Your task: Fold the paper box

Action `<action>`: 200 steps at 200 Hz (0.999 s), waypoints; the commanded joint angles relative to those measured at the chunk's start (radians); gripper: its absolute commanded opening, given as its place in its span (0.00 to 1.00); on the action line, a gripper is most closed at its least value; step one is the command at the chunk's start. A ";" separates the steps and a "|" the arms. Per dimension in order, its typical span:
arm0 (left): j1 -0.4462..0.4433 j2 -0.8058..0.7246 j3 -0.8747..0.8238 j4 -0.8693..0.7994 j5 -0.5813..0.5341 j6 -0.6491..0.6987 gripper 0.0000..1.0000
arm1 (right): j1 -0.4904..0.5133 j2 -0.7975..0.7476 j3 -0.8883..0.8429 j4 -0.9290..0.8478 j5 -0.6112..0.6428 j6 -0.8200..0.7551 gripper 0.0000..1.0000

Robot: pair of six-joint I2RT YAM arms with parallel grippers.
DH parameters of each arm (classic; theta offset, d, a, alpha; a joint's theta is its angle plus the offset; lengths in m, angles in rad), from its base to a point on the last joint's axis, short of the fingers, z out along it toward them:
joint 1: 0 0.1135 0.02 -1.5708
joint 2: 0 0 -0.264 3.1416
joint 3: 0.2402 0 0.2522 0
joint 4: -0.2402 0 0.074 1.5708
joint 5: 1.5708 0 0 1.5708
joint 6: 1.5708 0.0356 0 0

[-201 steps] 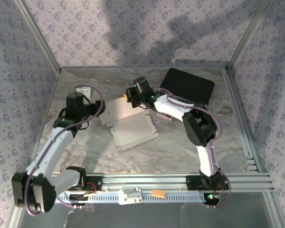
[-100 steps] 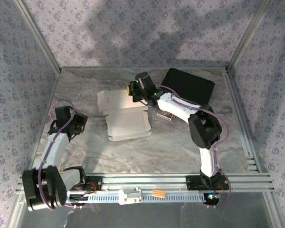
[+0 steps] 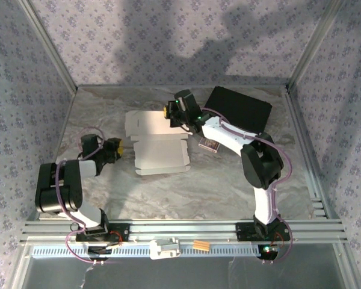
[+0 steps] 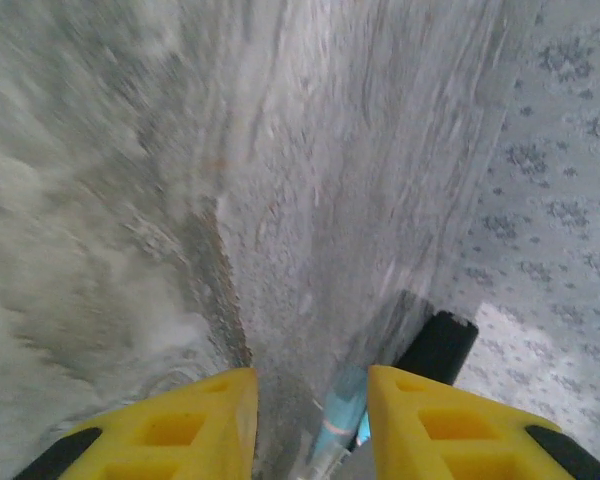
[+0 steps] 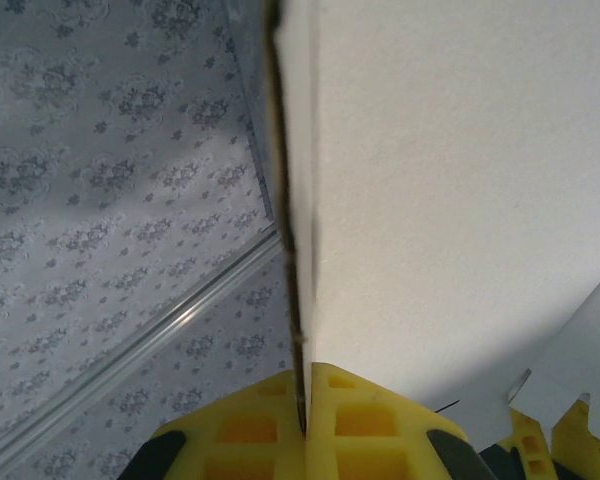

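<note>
Left arm (image 3: pixel 60 186) has dropped down beside the sheet since a sec ago and now sits folded low at the left, its jaws lying near the surface and aimed toward the sheet's left edge, w/ bare surface between them. Right arm (image 3: pixel 225 135) has barely shifted.

White die-cut thin-cardboard paper box (image 3: pixel 159 155) lies about mid-surface, slightly left: one flat panel w/ small tabs along its edges, a second panel (image 3: pixel 143 123) behind it toward the back wall. Right jaws are clenched on that rear panel's back edge; in the right wrist view the yellow ribbed plastic fingers (image 5: pixel 365 420) pinch the sheet's thin brownish cut edge (image 5: pixel 292 230), smooth matte white face beside it.

Left jaws are released: yellow fingers (image 4: pixel 180 425) stand apart over blurred marble, nothing between them.

Grey marbled surface (image 3: pixel 228 192) is open in front of the box and to the near right. Black rectangular case (image 3: pixel 239 108) sits at the back right, close to the right arm; small patterned card packet (image 3: pixel 210 144) lies just beside that arm, apart from the box. Floral-papered walls (image 3: pixel 168 36) w/ metal corner posts close in three sides; ribbed aluminium rails (image 3: pixel 198 229) run along the near edge.
</note>
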 commanded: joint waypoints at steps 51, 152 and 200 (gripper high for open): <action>-0.060 0.099 -0.029 0.319 -0.001 -0.133 0.35 | -0.017 -0.024 0.016 0.000 -0.002 0.035 0.00; -0.111 0.098 -0.001 0.340 -0.011 -0.175 0.35 | -0.016 0.000 0.031 0.026 0.005 0.047 0.00; -0.139 0.069 0.031 0.312 -0.024 -0.163 0.38 | -0.012 0.002 0.023 0.032 0.000 0.051 0.00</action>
